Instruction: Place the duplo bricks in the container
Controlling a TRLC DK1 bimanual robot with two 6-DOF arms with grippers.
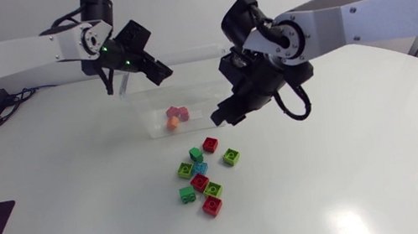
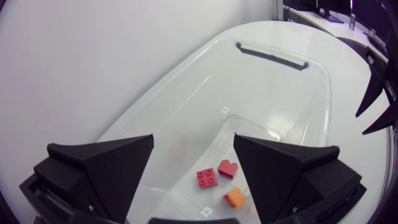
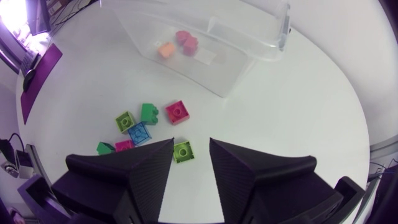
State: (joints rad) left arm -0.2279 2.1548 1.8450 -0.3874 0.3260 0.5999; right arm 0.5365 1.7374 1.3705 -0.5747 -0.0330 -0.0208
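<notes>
Our left gripper (image 2: pixel 194 146) hangs open and empty over the clear container (image 2: pixel 205 68), where two red bricks (image 2: pixel 207 178) and an orange brick (image 2: pixel 235 198) lie; our right gripper (image 3: pixel 191 144), fingers apart and holding nothing, hovers above the loose duplo bricks (image 1: pixel 200 182) on the white table (image 1: pixel 372 175) just beside the container.

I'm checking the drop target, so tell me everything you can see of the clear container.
The container is a clear plastic, open-topped rectangular tub with rounded corners and a dark strip at one end. It stands upright on the white table, holding two red bricks and an orange brick. My left gripper is above it, fingers open, not touching.
</notes>
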